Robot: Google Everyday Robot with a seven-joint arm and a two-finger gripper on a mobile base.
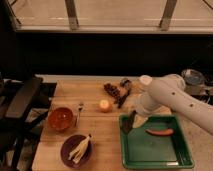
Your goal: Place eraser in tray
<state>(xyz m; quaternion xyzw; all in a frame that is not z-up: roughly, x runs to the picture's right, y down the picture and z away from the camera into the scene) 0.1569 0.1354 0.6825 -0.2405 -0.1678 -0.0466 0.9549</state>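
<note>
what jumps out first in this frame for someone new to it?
The big white robot arm sweeping in from the right, its gripper holding the dark eraser at the left rim of the green tray at lower right. In the tray lies a red sausage-shaped thing. On the wooden table, a red bowl sits at left and a purple plate at the front edge.

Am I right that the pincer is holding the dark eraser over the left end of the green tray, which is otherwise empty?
Not quite: the tray is not otherwise empty. The camera view shows a red sausage-shaped thing already lying in it. The rest stands: the pincer holds the dark eraser over the tray's left end.
</note>
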